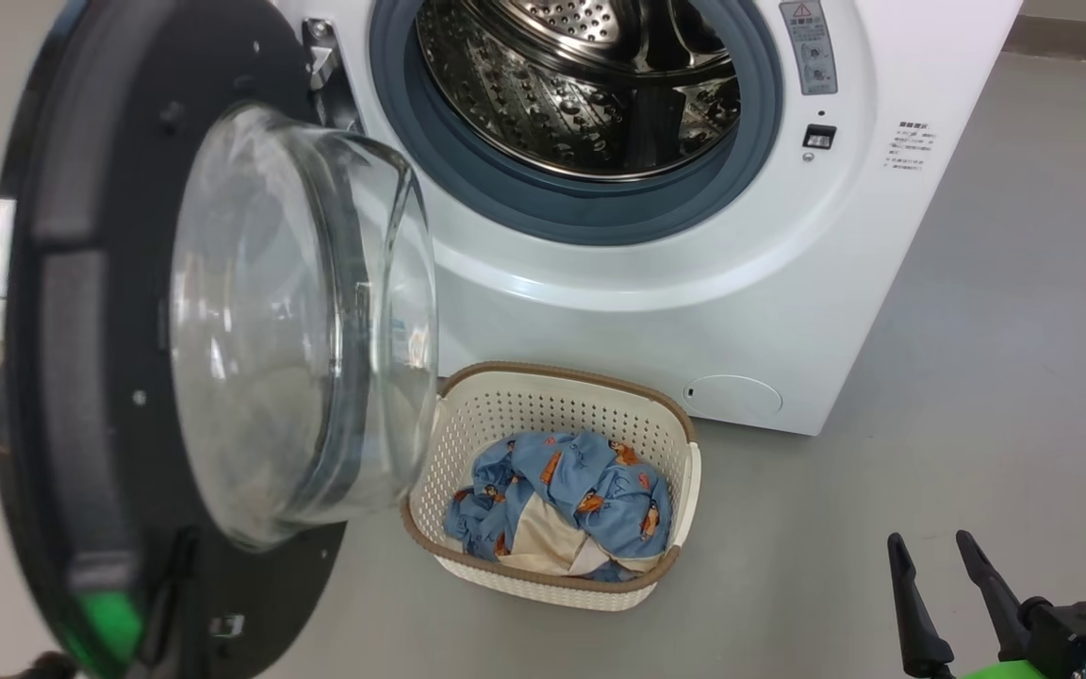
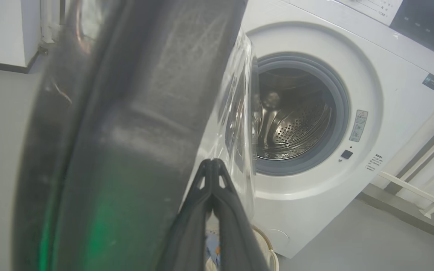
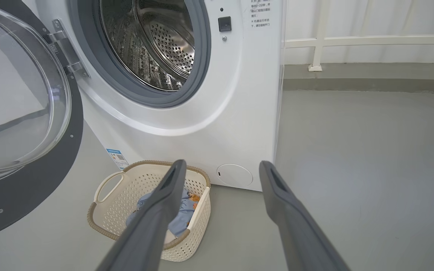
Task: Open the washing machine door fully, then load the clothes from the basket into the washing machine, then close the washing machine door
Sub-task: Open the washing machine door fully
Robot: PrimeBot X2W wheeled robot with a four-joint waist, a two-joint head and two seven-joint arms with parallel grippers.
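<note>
Now | left end effector (image 2: 212,162) closed empty beside door (image 2: 126,131) | right end effector (image 3: 221,164) wide, empty, basket (image 3: 199,226) ahead

Head view looks down at the washing machine (image 1: 694,311) and basket (image 1: 543,410); right wrist view shares both from low; left wrist view hugs the door (image 2: 126,131).

A smooth grey floor (image 1: 1024,330) runs back to a white wall (image 3: 371,17), with a darker grey skirting band (image 3: 371,81) along its base. A white rail (image 3: 371,39) (on one upright post) stands against that wall. The light is soft and even.
</note>
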